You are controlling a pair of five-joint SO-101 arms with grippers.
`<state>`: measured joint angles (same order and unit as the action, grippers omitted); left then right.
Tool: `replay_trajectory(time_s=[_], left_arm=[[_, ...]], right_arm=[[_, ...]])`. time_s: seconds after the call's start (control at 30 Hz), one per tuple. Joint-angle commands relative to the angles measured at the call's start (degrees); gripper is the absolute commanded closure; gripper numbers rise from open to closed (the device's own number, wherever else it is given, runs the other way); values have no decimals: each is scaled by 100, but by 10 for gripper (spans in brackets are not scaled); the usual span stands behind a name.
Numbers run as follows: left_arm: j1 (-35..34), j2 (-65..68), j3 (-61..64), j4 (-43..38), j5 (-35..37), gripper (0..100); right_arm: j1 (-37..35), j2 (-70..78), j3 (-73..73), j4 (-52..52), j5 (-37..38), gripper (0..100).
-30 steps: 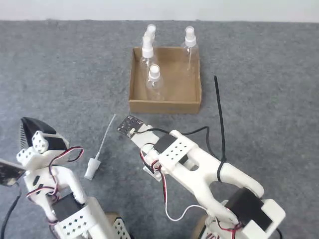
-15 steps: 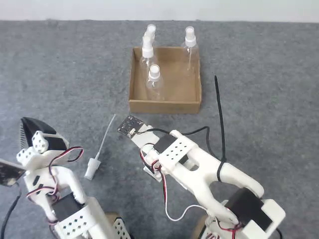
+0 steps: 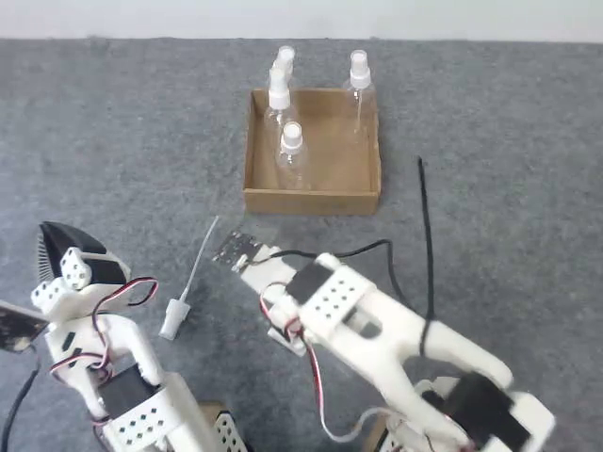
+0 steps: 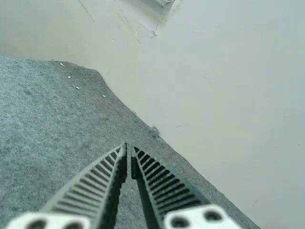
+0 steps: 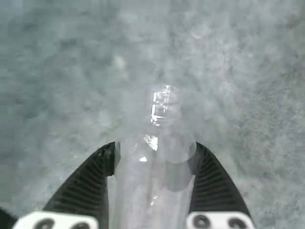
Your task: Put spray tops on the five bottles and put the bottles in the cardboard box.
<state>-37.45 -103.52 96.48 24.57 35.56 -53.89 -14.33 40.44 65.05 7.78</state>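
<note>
Grey carpet (image 5: 57,71), right claw (image 5: 155,149) gripping clear bottle (image 5: 161,112)

Clear bottle (image 5: 155,162) in right hand (image 5: 153,149) cut off below its shoulder; farthest spray-topped bottle (image 3: 285,58) half hidden behind its neighbour (image 3: 279,94)

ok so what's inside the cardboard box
Four upright bottles with spray tops: a front bottle and three at the back of the cardboard box. The rearmost bottle has its base hidden behind another.

We can read no text, number or sign: the cardboard box (image 3: 314,201) and the bottles (image 3: 293,162) bear nothing legible.
</note>
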Motion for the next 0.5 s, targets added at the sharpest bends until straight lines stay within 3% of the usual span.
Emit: replay_trajectory(time_s=[0.0, 0.47], left_arm=[[-18, -88, -75, -176, -62, 987], [237, -88, -66, -448, -62, 987]], right_arm=[[-391, -963, -141, 171, 35, 932], [-505, -2897, 255, -549, 26, 934]])
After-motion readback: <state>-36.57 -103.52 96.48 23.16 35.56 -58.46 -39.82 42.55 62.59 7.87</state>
